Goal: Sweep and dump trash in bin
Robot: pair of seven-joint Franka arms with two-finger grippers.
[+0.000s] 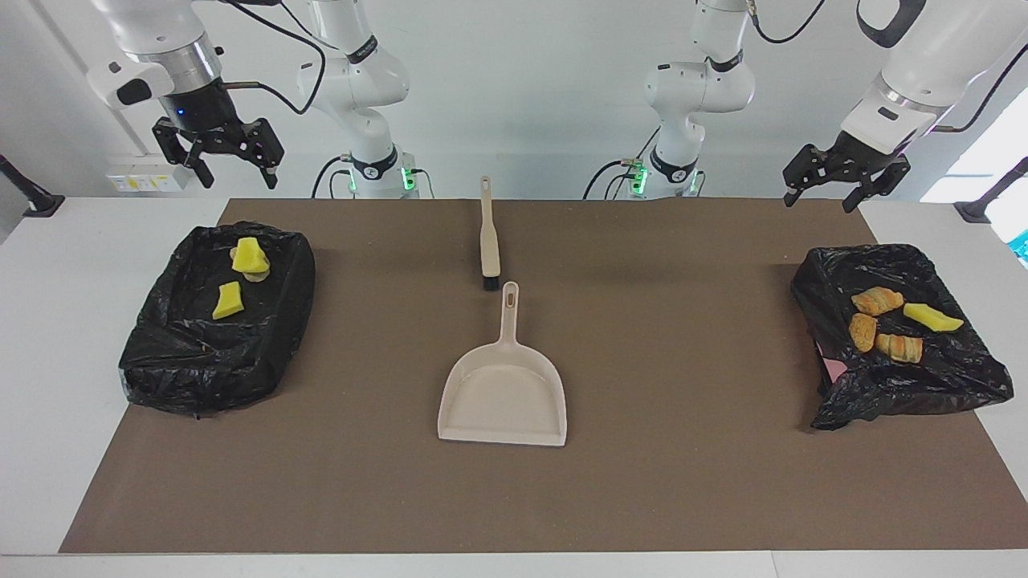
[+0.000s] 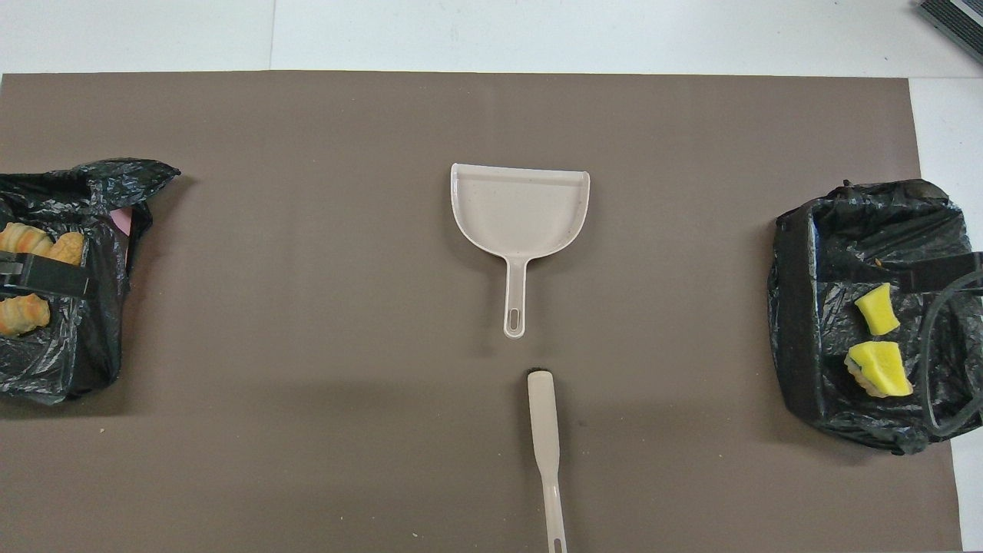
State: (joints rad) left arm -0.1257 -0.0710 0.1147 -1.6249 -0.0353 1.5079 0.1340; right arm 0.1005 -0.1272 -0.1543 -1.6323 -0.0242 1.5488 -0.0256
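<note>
The trash lies in two black bag-lined bins. The bin point(image 1: 193, 377) at the right arm's end holds two yellow sponge pieces point(image 1: 249, 257) point(image 1: 227, 299) and a tan lump point(image 1: 257, 277). The bin point(image 1: 883, 393) at the left arm's end holds three croissant-like lumps point(image 1: 877, 300) and a yellow sponge piece point(image 1: 932, 318). My right gripper point(image 1: 238, 172) is open and empty, raised over the middle of its bin. My left gripper point(image 1: 821, 197) is open and empty, raised over the middle of the other bin.
An empty beige dustpan point(image 1: 502, 393) lies mid-table on the brown mat point(image 1: 683, 482), handle toward the robots. A beige hand brush point(image 1: 488, 241) lies just nearer to the robots, bristles toward the pan. Both also show in the overhead view: dustpan point(image 2: 522, 207), brush point(image 2: 544, 430).
</note>
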